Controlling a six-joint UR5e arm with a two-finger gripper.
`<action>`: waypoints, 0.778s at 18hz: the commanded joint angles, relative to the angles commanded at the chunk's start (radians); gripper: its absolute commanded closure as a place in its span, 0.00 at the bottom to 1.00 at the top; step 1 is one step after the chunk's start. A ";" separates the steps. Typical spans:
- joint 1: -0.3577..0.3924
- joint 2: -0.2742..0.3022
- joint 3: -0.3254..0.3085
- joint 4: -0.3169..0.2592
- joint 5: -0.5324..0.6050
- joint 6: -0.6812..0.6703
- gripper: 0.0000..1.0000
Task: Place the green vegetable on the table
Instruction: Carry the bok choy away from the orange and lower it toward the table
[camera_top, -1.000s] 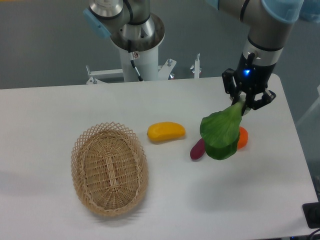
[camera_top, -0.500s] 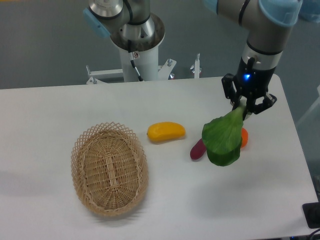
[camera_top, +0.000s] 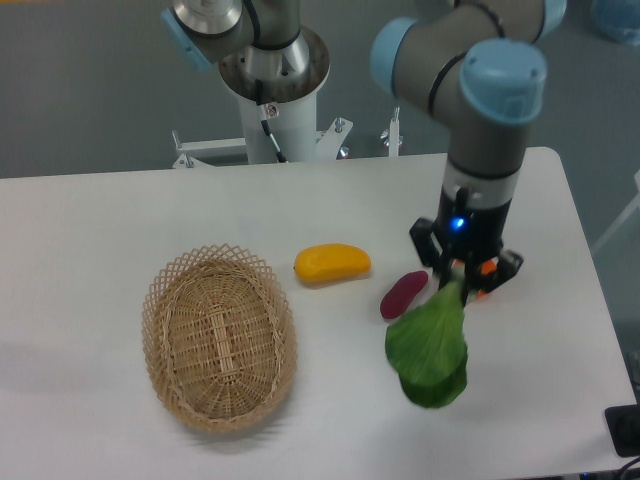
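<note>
Green and leafy, the bok choy toy (camera_top: 428, 348) hangs by its pale stalk from the end effector (camera_top: 458, 283), whose fingers are clamped on it, leaf drooping over bare white tabletop (camera_top: 90, 220) right of the wicker basket (camera_top: 219, 336) and just below the purple vegetable (camera_top: 402, 294). The carry-and-lower step seems in hand; the next move calls for descending until the leaf rests, then parting the fingers. No brand, label or writing is legible.

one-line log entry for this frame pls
phase: carry | gripper: shut on green vegetable by its stalk | leaf hangs over table | basket: empty | placed: not yet
</note>
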 joint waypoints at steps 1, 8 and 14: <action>-0.012 -0.025 -0.008 0.038 0.011 0.003 0.80; -0.061 -0.164 -0.015 0.143 0.123 0.109 0.80; -0.071 -0.178 -0.063 0.181 0.126 0.153 0.80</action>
